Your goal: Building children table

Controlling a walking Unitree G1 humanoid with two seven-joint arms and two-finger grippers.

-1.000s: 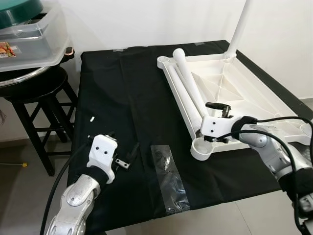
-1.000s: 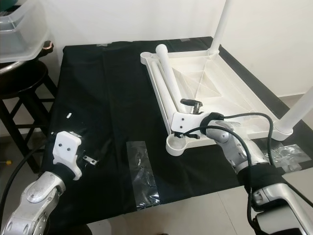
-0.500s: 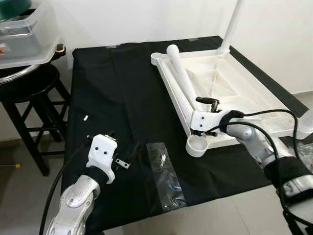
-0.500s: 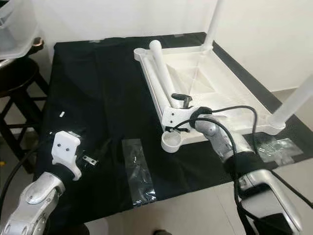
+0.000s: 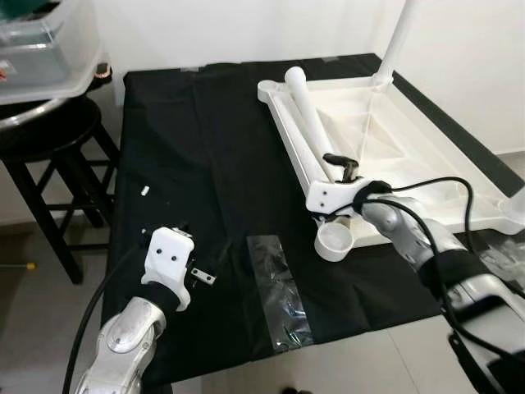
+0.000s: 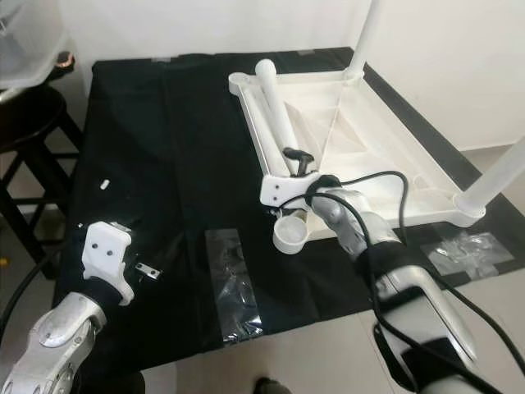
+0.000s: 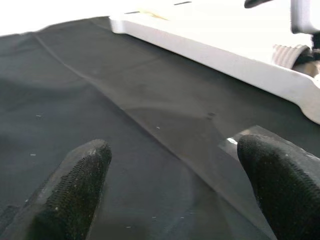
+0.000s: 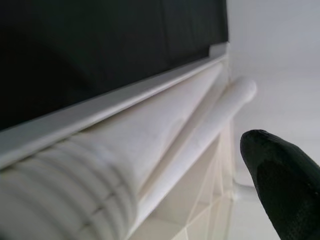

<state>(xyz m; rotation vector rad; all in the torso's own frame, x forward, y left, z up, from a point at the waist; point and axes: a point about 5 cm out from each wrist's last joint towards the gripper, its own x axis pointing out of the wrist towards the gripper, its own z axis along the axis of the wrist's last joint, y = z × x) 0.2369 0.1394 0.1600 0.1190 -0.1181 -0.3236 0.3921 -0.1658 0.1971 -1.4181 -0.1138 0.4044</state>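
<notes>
Since the tabletop is being fitted with its legs, everything lies spread on the worktop [image 5: 205,148], which is draped in a black cloth. Far left, a black stool [image 5: 49,156] carries a clear plastic bin [image 5: 45,49], off to the side and apart from the job. The left hand [image 5: 197,264] hovers low over the cloth at the near left, fingers [image 7: 75,190] apart and holding nothing, likely parked until wanted. A tiny white piece [image 5: 144,190] sits farther back. A clear plastic bag [image 5: 279,291] lies flat at the near centre, probably hardware packing.

The white plastic children's tabletop [image 5: 410,156] lies upside down on the right half, ribbed underside up, so the corner sockets face upward for legs. One white leg [image 5: 394,41] stands upright in the far corner; another [image 6: 496,180] stands at the near right corner. A loose white leg [image 5: 310,123] lies along the left rim, its ribbed end toward the empty near-left socket [image 5: 335,242]. The right hand [image 5: 336,185] is at that ribbed end, seemingly about the leg; I cannot tell whether it is clamped. My guess: it means to lift that leg for the socket.
</notes>
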